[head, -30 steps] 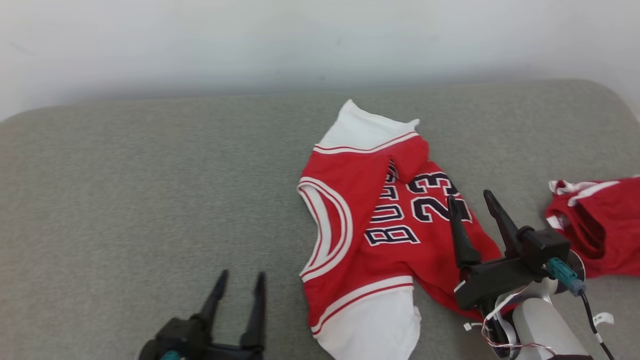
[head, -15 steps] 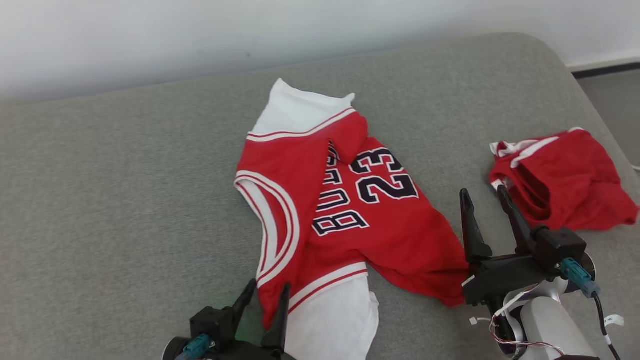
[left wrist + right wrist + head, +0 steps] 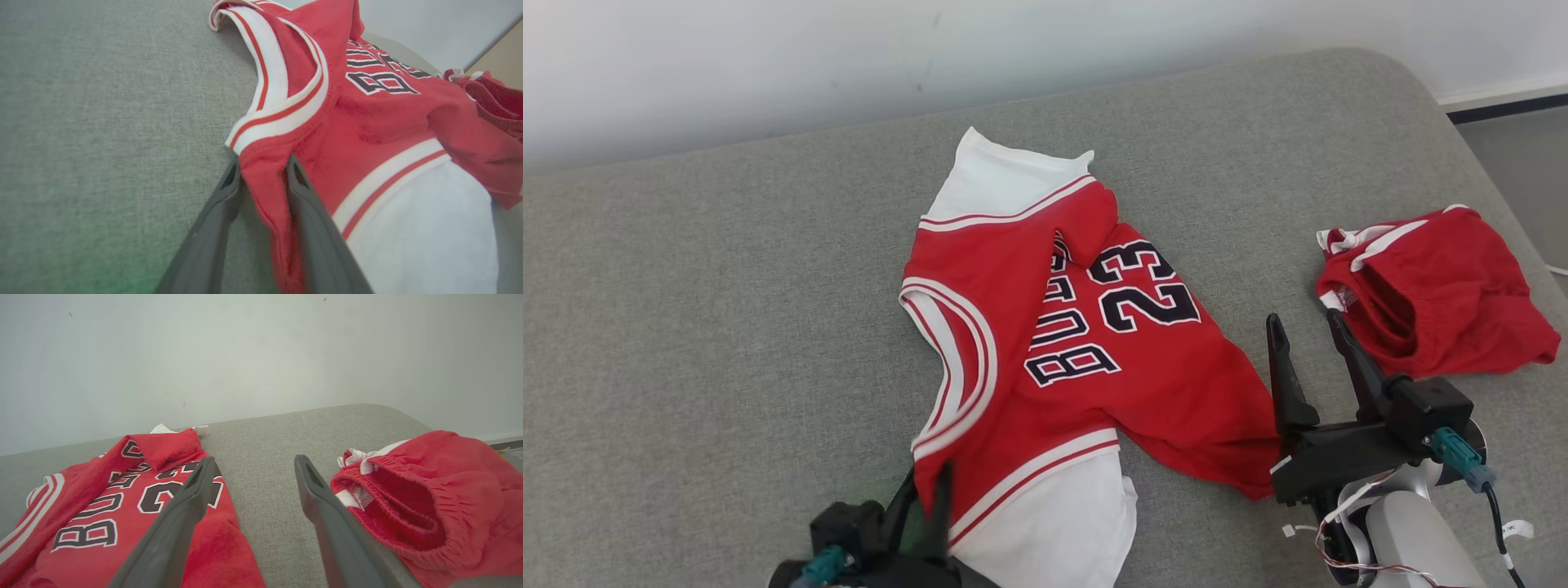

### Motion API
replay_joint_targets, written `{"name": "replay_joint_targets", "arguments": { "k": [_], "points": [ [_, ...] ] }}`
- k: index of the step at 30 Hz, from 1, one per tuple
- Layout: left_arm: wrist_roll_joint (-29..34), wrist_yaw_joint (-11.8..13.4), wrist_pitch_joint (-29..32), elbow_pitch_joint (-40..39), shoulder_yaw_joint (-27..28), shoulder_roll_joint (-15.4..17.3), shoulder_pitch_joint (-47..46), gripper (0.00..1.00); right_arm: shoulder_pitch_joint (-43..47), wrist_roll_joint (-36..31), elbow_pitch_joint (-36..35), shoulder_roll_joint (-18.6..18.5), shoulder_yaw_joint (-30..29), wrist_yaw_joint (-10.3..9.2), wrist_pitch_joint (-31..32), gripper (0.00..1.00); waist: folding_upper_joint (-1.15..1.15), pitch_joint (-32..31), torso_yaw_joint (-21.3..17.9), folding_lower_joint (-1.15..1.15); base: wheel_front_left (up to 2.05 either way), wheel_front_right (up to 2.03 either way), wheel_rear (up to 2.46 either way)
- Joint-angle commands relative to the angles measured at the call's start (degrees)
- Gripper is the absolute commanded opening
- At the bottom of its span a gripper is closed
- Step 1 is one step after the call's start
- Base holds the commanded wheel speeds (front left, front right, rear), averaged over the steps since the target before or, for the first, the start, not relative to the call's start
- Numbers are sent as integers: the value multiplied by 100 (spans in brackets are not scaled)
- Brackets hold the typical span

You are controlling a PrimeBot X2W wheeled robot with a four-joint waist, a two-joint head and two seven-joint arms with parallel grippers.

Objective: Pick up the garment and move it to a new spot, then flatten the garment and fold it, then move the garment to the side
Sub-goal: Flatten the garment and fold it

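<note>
Since a second ago the left hand (image 3: 263, 165) has started closing on the jersey (image 3: 1176, 384) at its near edge; its wrist view shows that pinch forming, blurred from the head. Right hand (image 3: 1300, 322) spread, near red shorts (image 3: 1437, 286). Jersey lies on grey surface (image 3: 727, 327) by white wall (image 3: 768, 57).

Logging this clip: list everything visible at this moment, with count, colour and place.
jersey: one, red with white panels and dark lettering, middle of the cushion, rumpled
shorts: one, red with white trim, right of the jersey, apart from it
cushion: one, grey, under both
wall: one, white, behind
left gripper: one, dark, jaws closing on the jersey's near red edge
right gripper: one, dark, jaws open, between jersey and shorts
</note>
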Motion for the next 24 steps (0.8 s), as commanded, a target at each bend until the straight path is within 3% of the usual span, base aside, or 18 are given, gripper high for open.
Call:
{"name": "replay_joint_targets", "arguments": {
  "k": [1,8,13,19,21,22,23,24],
  "points": [
    [12,29,-7,-105,86,18,-69,0,20,52,1,-8,11,7,1,100,0,-8,20,0,0,0,0],
    [312,108,-10,-439,1070,46,-409,0,92,44,28,-67,-38,7,1,100,0,34,126,0,0,0,0],
    [664,224,-10,-253,2066,527,-872,0,97,4,70,2,-48,7,1,100,0,93,163,0,0,0,0],
    [838,261,-10,304,2791,1242,-1140,0,94,73,130,22,19,7,1,100,0,127,180,0,0,0,0],
    [830,261,-10,519,2956,1313,-1160,0,105,94,140,17,42,7,1,100,0,138,208,0,0,0,0],
    [857,266,-10,556,3019,1350,-1180,32,116,105,151,9,58,7,1,100,0,139,229,0,0,0,0],
    [873,285,-10,589,3094,1364,-1202,100,122,117,156,-2,71,7,1,100,0,145,259,0,0,0,0],
    [882,290,-10,619,3148,1344,-1192,100,121,125,159,-12,78,7,1,100,0,146,292,0,0,0,0]
  ]
}}
